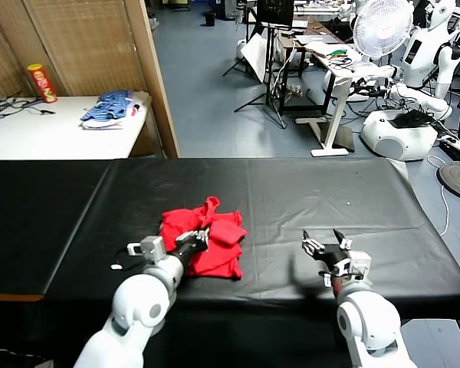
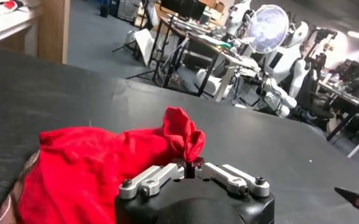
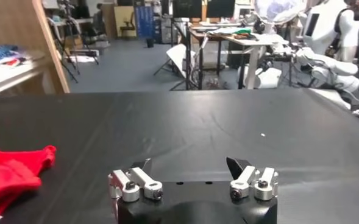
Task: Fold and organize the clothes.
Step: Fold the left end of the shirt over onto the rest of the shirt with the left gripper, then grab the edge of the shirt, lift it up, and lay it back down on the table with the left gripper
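One crumpled bright red cotton T-shirt (image 1: 203,241) lies on the black table (image 1: 330,199); my left gripper (image 1: 198,238) pinches it narrowly, right gripper (image 1: 327,249) waits wide open. Next I'd spread it flat.

Open right claw (image 3: 191,168) near red T-shirt (image 3: 11,173)

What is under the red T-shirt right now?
The red T-shirt lies bunched on the black table cover. The left gripper pinches its cloth above the table. Whatever lies beneath the folds is covered.
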Controlling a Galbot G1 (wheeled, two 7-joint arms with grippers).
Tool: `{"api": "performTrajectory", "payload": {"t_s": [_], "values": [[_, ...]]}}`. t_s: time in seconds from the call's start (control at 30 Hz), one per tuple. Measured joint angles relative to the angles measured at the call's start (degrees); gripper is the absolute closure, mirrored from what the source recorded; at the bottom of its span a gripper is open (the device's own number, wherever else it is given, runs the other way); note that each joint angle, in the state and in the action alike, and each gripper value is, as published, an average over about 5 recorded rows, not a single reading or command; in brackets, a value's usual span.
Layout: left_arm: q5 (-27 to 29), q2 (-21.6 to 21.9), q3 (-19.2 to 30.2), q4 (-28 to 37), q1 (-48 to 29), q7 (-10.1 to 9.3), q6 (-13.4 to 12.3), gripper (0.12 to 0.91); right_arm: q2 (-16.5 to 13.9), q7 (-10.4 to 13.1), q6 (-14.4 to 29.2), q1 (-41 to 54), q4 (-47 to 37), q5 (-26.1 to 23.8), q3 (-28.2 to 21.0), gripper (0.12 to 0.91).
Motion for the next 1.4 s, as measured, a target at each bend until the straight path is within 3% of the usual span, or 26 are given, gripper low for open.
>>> {"api": "performTrajectory", "payload": {"t_s": [0.27, 0.37, 0.57, 0.77, 0.93, 1.1, 1.23, 1.4], "values": [[-1.99, -3.9, -0.43, 0.53, -0.52, -0.13, -1.37, 0.355, -2.13, -2.07, 0.83, 3.25, -1.76, 2.59, -5.13, 0.227], [-0.15, -3.71, -1.46, -0.55, 0.13, 1.22, -2.5, 0.258, -2.15, -2.93, 1.28, 5.13, -2.7, 2.91, -8.26, 0.227], [6.07, 1.0, -5.94, -1.73, 3.15, 3.99, -4.73, 0.233, -1.07, -3.52, 1.95, 11.08, -6.79, 1.19, -16.36, 0.227], [8.85, 2.83, -10.94, -1.34, 6.94, 4.77, -5.36, 0.232, 0.11, -4.32, 0.43, 15.93, -13.38, -6.49, -23.19, 0.227], [9.76, 2.21, -12.97, -0.33, 8.63, 5.41, -5.91, 0.232, 0.25, -4.01, 0.77, 16.44, -17.12, -15.61, -25.45, 0.227], [9.21, 1.57, -14.38, 1.07, 9.12, 5.9, -6.53, 0.232, 0.97, -1.38, 2.77, 15.75, -18.17, -22.49, -25.49, 0.227], [6.72, 1.11, -15.31, 2.36, 9.42, 6.09, -6.81, 0.232, 2.04, -0.02, 4.59, 14.67, -17.7, -22.03, -24.67, 0.227], [0.82, 0.18, -16.85, 3.7, 9.43, 5.84, -6.92, 0.232, 2.84, 0.16, 5.51, 12.37, -14.03, -15.99, -22.2, 0.227]]}}
